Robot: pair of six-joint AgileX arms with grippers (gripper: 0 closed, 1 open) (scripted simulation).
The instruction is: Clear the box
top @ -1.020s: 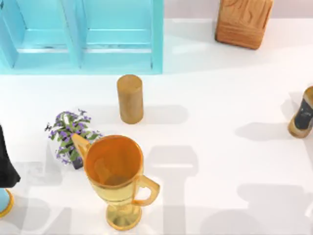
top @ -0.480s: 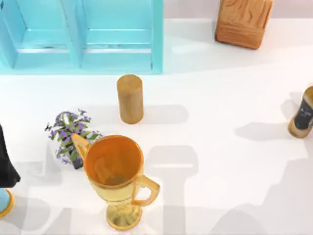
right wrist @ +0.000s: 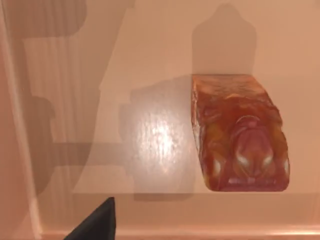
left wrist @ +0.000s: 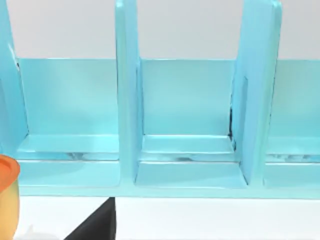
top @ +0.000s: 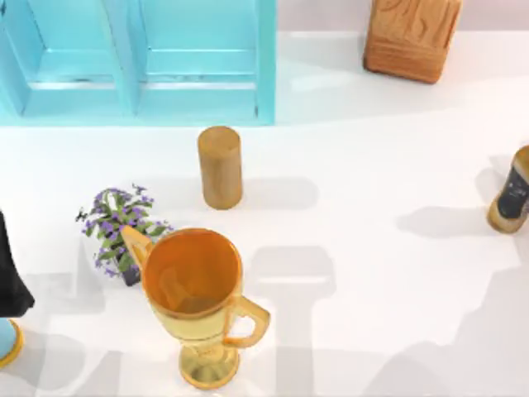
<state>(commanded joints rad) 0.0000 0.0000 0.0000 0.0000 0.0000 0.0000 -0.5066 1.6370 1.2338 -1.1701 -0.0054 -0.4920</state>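
- Large orange-brown wooden box (top: 411,37) with rounded edges and carved swirl grain, upright at the table's far edge, right of the turquoise cabinet.

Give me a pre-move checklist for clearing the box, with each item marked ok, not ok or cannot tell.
1. The box stands upright at the table's far edge, apart from everything else: ok.
2. Right wrist view looks down on the box: ok.
3. Right gripper open for a grasp: cannot tell; a single dark tip shows.
4. Nothing stands close around the box; the wooden cylinder and the turquoise shelf cabinet are well to its left: ok.
5. The bottle at the right edge stands nearer than the box, possibly near the right arm's way: cannot tell.
6. Left arm faces the cabinet, away from the box: ok.
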